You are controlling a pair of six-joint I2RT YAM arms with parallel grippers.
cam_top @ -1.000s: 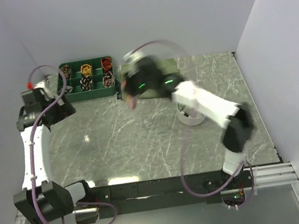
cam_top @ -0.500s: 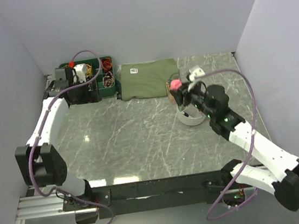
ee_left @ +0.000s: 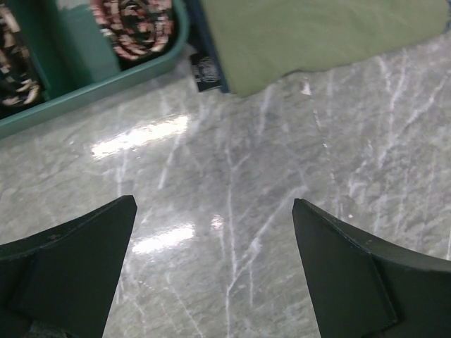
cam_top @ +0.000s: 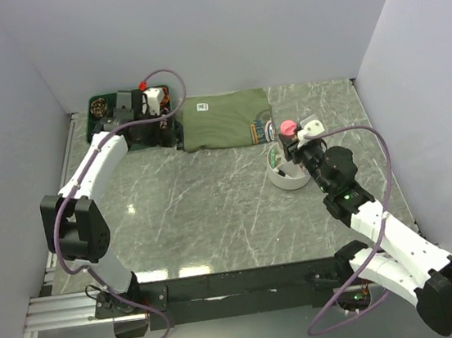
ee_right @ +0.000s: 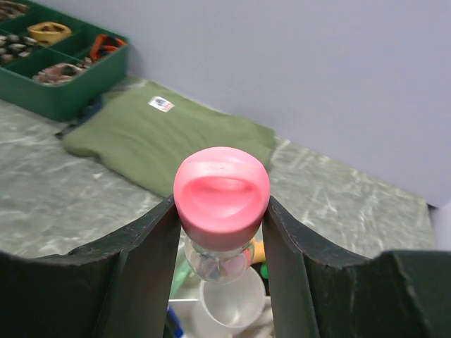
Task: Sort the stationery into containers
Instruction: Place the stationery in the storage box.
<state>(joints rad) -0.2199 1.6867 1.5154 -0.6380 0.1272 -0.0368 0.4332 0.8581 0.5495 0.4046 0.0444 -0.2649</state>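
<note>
The overhead view places the right gripper [cam_top: 293, 140] above the far side of the white organiser [cam_top: 286, 184], at the right of the marble table [cam_top: 198, 213]. It carries the pink-capped tube [cam_top: 288, 127], cap uppermost. The right wrist view confirms the grip, which the overhead does not resolve. Both fingers [ee_right: 151, 253] press against the sides of the pink cap, and the clear body of the tube hangs below it, over the organiser's central cup. The same view shows green and orange ends in the ring compartments beneath the tube. They are probably pens or markers, though the fingers hide too much of them to say which. The overhead view also shows a small coloured print [cam_top: 264, 128] at the right edge of the olive cloth [cam_top: 220, 120], just beyond the organiser and too small to identify. The left gripper [ee_left: 214, 204] is seen most closely in its own wrist view. Its jaws stand wide apart with nothing between them, over bare marble near the corner where the cloth meets the green tray [ee_left: 91, 88]. From overhead, the left arm reaches to the far left corner and lies across that tray, covering most of its compartments. The left wrist view shows only two of them, both holding coiled patterned items. The right wrist view shows the tray's compartments and front wall in the distance, beyond the cloth, which lies flat with a small label showing on its upper face. The two grippers are well apart, with the cloth between them.
</note>
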